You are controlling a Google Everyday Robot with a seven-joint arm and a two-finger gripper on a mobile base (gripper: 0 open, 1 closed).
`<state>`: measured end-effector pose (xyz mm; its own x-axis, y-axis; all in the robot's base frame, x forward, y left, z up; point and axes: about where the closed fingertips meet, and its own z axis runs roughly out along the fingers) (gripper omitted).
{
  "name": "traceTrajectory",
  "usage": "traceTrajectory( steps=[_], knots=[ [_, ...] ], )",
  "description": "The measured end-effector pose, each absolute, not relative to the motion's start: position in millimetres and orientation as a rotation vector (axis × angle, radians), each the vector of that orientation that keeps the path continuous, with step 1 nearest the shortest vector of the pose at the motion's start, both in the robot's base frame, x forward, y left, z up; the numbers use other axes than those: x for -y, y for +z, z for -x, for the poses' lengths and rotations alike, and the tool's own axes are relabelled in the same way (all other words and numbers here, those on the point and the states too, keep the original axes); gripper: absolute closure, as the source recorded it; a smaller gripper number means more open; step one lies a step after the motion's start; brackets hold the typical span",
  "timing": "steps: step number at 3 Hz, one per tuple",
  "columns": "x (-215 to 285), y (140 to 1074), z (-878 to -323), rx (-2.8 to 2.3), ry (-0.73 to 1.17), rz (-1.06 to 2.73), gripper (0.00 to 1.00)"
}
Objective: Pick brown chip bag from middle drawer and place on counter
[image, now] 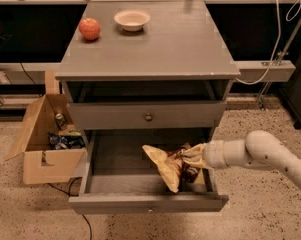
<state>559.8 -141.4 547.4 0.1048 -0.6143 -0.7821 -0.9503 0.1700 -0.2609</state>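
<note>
The brown chip bag (166, 165), crinkled, with a pale yellow-tan end pointing left and a dark brown part on the right, is in the open middle drawer (147, 204). It sits at the drawer's right half. My gripper (192, 157) reaches in from the right and is shut on the bag's upper right part. The bag looks tilted up off the drawer floor. The grey counter (160, 49) is the cabinet's top, above both drawers.
A red apple (89, 28) and a white bowl (132, 19) stand at the counter's back left. The shut drawer with a brass knob (148, 117) is just above the open one. An open cardboard box (40, 156) with clutter stands on the floor to the left.
</note>
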Motion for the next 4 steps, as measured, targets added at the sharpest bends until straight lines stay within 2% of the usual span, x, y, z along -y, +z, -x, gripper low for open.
traceTrajectory(
  steps=[1, 2, 4],
  knots=[
    [165, 601, -556, -1.549, 0.474, 1.495, 1.0],
    [165, 601, -556, -1.549, 0.474, 1.495, 1.0],
    [164, 705, -555, -1.398, 0.398, 1.473, 1.0]
  ],
)
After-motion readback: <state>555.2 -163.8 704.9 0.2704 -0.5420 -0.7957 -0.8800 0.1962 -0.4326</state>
